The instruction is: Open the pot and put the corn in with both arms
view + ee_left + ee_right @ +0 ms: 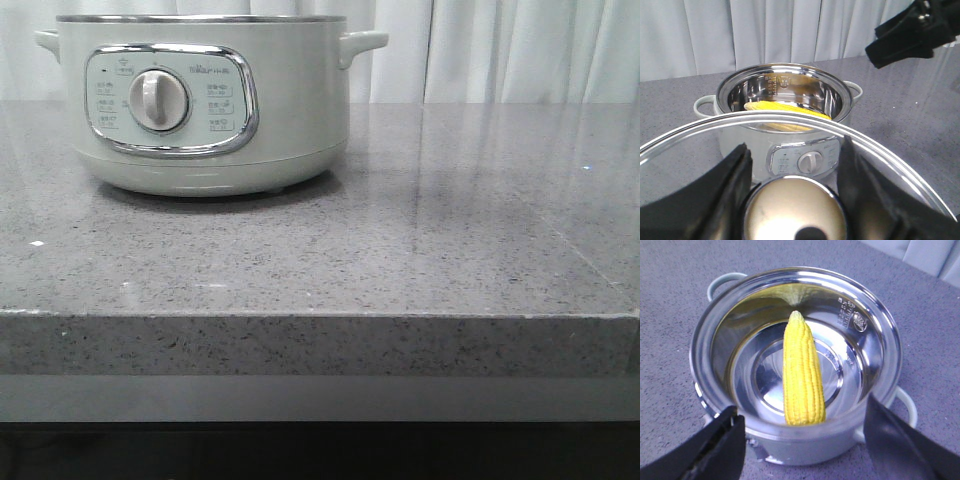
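The pale green-white pot (pixel 290 110) stands open at the back left of the grey counter. The yellow corn (pixel 802 375) lies on the pot's steel floor and also shows in the left wrist view (pixel 785 111); the front view hides it. My left gripper (pixel 795 162) is shut on the round metal knob (pixel 795 210) of the glass lid (pixel 880 150), held in front of and above the pot (pixel 785 67). My right gripper (pixel 802 407) is open and empty above the pot's rim (pixel 705 335); it also shows in the left wrist view (pixel 910 35). Neither gripper shows in the front view.
The grey speckled counter (pixel 450 230) stretches to the right of and in front of the pot, with its front edge (pixel 320 315) near the camera. White curtains (pixel 500 50) hang behind the counter.
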`<state>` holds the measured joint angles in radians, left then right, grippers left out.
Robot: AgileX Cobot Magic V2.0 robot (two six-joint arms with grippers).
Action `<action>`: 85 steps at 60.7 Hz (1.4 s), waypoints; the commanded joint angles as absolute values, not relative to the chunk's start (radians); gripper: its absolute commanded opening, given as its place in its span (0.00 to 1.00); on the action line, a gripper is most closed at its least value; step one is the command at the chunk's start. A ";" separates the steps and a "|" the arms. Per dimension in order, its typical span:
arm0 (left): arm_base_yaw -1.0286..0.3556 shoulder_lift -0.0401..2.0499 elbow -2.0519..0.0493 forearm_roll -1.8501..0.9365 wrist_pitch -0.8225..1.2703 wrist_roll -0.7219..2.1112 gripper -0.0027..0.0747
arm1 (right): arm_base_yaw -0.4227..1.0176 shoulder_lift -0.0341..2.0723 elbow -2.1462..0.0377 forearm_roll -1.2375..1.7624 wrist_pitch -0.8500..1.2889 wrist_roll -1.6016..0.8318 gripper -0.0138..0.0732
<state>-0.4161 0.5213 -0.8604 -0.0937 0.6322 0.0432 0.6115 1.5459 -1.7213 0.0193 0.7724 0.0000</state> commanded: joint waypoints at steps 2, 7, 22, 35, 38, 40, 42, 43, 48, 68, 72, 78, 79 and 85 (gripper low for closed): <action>-0.416 0.521 -0.895 -0.100 0.488 0.036 0.33 | 0.609 1.349 -1.549 0.019 0.564 0.000 0.76; -0.416 0.521 -0.895 -0.100 0.488 0.036 0.33 | 0.609 1.241 -1.395 0.019 0.478 0.000 0.76; -0.416 0.521 -0.895 -0.100 0.488 0.036 0.33 | 0.609 0.879 -1.021 0.019 0.329 0.000 0.76; -0.416 0.521 -0.895 -0.100 0.488 0.036 0.33 | 0.609 0.686 -0.834 0.019 0.351 0.000 0.76; -0.416 0.521 -0.895 -0.100 0.488 0.036 0.33 | 0.609 0.657 -0.808 0.019 0.351 0.000 0.76; -0.416 0.521 -0.895 -0.100 0.488 0.036 0.33 | 0.609 0.640 -0.794 0.019 0.351 0.000 0.76; -0.416 0.521 -0.895 -0.100 0.488 0.036 0.33 | 0.609 0.627 -0.781 0.019 0.351 0.000 0.76; -0.416 0.521 -0.895 -0.100 0.488 0.036 0.33 | 0.609 0.621 -0.777 0.019 0.351 0.000 0.76; -0.416 0.521 -0.895 -0.100 0.488 0.036 0.33 | 0.609 0.612 -0.765 0.019 0.357 0.000 0.76; -0.416 0.521 -0.895 -0.100 0.488 0.036 0.33 | 0.609 0.613 -0.765 0.019 0.359 0.000 0.76; -0.416 0.521 -0.895 -0.100 0.488 0.036 0.33 | 0.609 0.613 -0.765 0.019 0.359 0.000 0.76; -0.416 0.521 -0.895 -0.100 0.488 0.036 0.33 | 0.609 0.613 -0.765 0.019 0.359 0.000 0.76; -0.416 0.521 -0.895 -0.100 0.487 0.036 0.33 | 0.609 0.613 -0.765 0.019 0.359 0.000 0.76; -0.416 0.521 -0.895 -0.100 0.475 0.036 0.33 | 0.609 0.613 -0.765 0.019 0.359 0.000 0.76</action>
